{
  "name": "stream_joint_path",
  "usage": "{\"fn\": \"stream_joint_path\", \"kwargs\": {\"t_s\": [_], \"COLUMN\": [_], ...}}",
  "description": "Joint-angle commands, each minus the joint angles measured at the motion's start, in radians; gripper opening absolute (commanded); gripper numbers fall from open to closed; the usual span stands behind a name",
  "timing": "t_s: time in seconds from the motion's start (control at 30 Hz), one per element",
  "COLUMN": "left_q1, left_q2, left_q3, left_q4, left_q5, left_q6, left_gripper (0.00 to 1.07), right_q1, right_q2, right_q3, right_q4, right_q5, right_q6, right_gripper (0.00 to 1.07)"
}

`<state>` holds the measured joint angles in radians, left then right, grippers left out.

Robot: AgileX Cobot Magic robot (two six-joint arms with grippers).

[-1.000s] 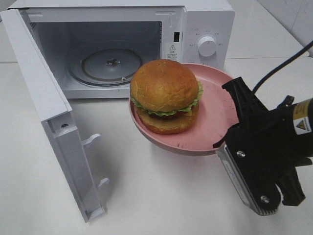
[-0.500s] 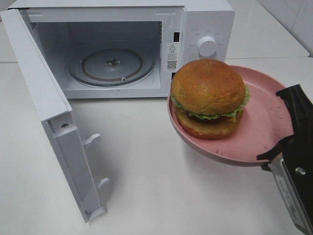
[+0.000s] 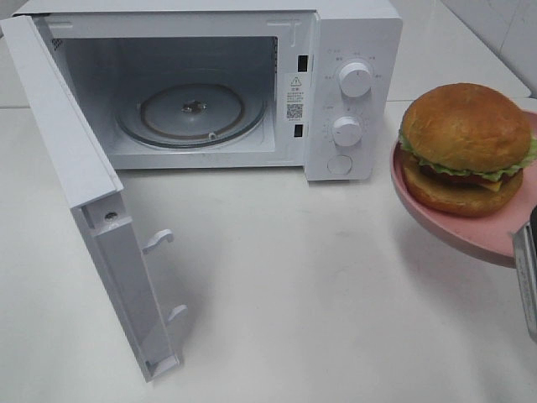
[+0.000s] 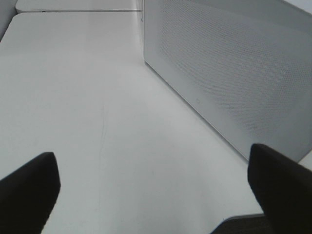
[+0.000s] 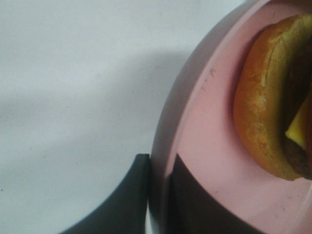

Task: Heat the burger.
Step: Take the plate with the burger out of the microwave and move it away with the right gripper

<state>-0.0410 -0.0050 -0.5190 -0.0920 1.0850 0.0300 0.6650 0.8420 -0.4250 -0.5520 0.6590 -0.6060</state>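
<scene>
The burger [image 3: 466, 147], with a glossy brown bun, green lettuce and a dark patty, sits on a round pink plate [image 3: 436, 220] held in the air at the far right, beside the microwave's control panel. My right gripper [image 5: 160, 165] is shut on the plate's rim [image 5: 209, 131], one finger under it and one on top. The burger's bottom bun [image 5: 263, 112] lies just beyond. In the exterior high view only a grey sliver of that gripper [image 3: 529, 277] shows at the edge. My left gripper [image 4: 156, 195] is open, low over the bare table beside the microwave's perforated wall [image 4: 234, 73].
The white microwave [image 3: 352, 34] stands at the back with its door [image 3: 75, 168] swung wide open towards the front left. A glass turntable [image 3: 191, 113] lies inside the cavity. Two knobs [image 3: 356, 80] sit on the right panel. White table [image 3: 277, 277] spreads in front.
My right gripper has carried the plate and burger to the right, from in front of the microwave's opening to the frame's right edge. The arm is now almost out of view.
</scene>
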Motion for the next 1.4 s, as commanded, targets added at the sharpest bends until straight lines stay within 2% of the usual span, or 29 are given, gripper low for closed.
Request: {"fn": "stream_joint_path", "kwargs": {"t_s": [0.03,0.47,0.73,0.93,1.2,1.3,1.4], "left_q1": [0.000,0.000,0.000,0.000,0.000,0.000,0.000], "left_q2": [-0.006,-0.006,-0.006,-0.006,-0.006,-0.006,-0.006], "left_q3": [0.002,0.002,0.002,0.002,0.002,0.002,0.002], "left_q4": [-0.001,-0.001,-0.001,-0.001,-0.001,-0.001,-0.001], "left_q5": [-0.014,-0.014,-0.014,-0.014,-0.014,-0.014,-0.014], "left_q6": [-0.005,-0.005,-0.005,-0.005,-0.005,-0.005,-0.005], "left_gripper": [1.00,1.00,1.00,1.00,1.00,1.00,1.00], "right_q1": [-0.001,-0.001,-0.001,-0.001,-0.001,-0.001,-0.001], "right_q2": [-0.016,-0.012,0.037,0.125,0.304,0.400,0.473], "right_q3": [-0.005,-0.005,-0.010,-0.010,-0.074,-0.104,-0.129], "right_q4": [-0.077,-0.213,-0.233,-0.264,-0.291,-0.302,-0.314], "right_q5": [-0.009,0.215,0.286,0.308,0.313,0.330,0.331], "right_q6": [0.087,0.496,0.676,0.878,1.174,1.378,1.487], "right_gripper": [0.00,0.00,0.00,0.00,0.00,0.00,0.00]}}
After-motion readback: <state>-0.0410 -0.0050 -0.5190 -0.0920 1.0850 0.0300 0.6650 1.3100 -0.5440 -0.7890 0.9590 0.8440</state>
